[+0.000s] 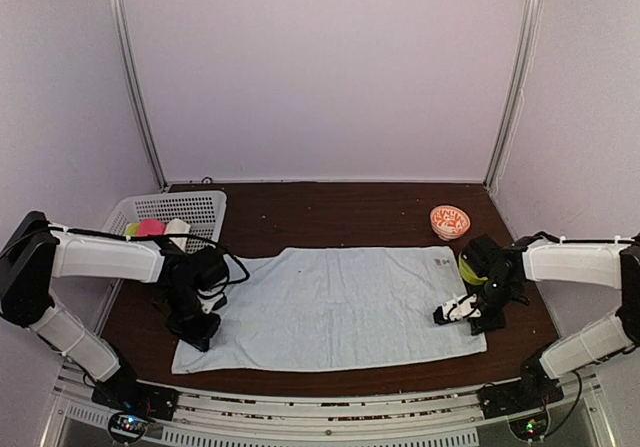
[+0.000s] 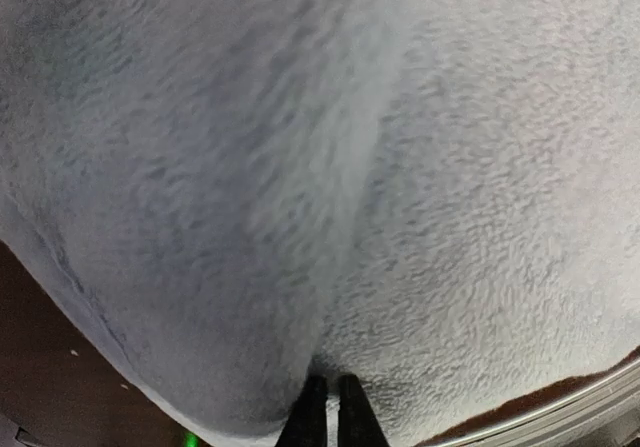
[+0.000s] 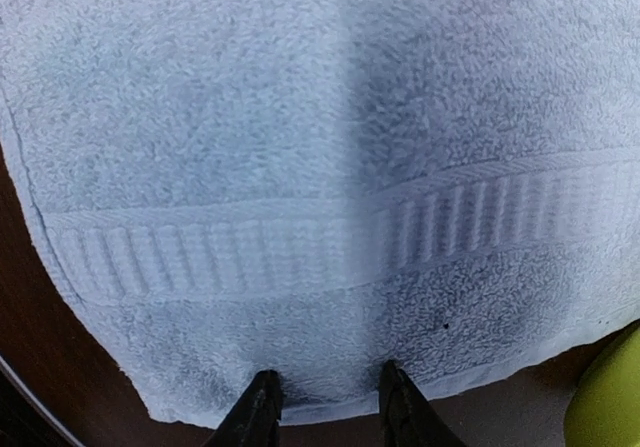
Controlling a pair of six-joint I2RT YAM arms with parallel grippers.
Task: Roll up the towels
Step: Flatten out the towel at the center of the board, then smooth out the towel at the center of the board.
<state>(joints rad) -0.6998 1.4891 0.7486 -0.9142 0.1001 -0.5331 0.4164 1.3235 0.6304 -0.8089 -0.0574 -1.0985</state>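
Left wrist: left hand (image 2: 325,412) seemingly pinches towel (image 2: 300,167); right hand (image 3: 325,407) parted.

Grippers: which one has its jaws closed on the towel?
The left gripper: its jaws are together, pinching a fold of the towel. The right gripper has jaws apart at the towel's edge.

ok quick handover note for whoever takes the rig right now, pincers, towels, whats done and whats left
Left pincer: shut, pinching a fold at the near left corner of the pale blue towel.
Right pincer: open, poised over the towel's right end, not gripping.
Towel: spread flat on the table, no roll started.
Basket, far left: holds small pink, yellow and white items; too small to tell if one is the other towel.
Done: nothing rolled on the table.
Left: probably close the right pincer on the end, then roll this towel.
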